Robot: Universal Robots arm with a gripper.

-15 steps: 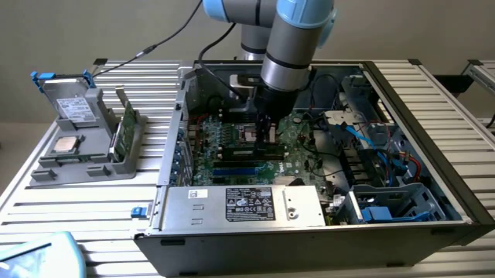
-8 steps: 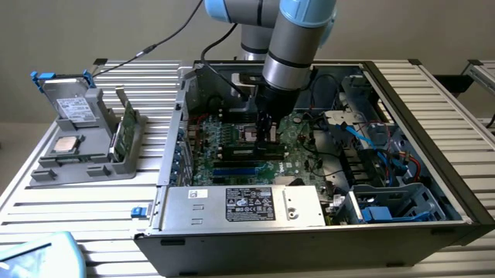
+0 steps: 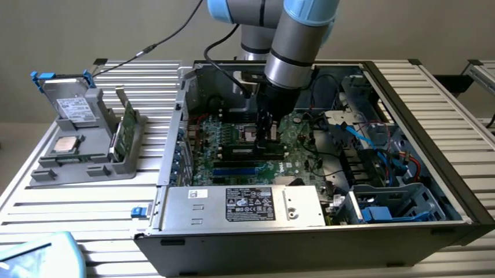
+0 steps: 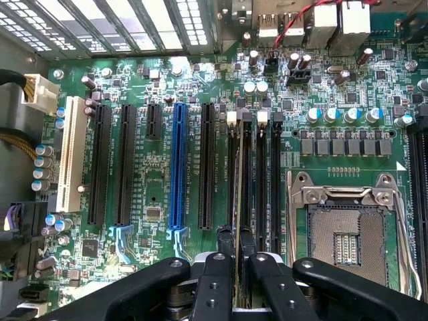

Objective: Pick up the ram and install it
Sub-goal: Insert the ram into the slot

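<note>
- One ram [image 4: 238,194], a thin stick seen edge-on, stood pinched by its flat faces in the narrow black claw [image 4: 236,234], so its long edge ran parallel with the black slots [image 4: 275,187]; whether it was seated I cannot tell.
- Around it lay the green motherboard [image 4: 154,200], with a glossy blue slot [image 4: 178,167] and a bare metal processor socket [image 4: 348,227].
- Outside the steel case [image 3: 255,243], a grey tray [image 3: 85,168] sat on the ribbed bench [image 3: 77,202].

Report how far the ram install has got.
Done: the ram is picked up, edge-on between the fingers. In hand: they hold it over the black memory slots beside the empty processor socket. Left: seating it; whether it has entered a slot I cannot tell.
</note>
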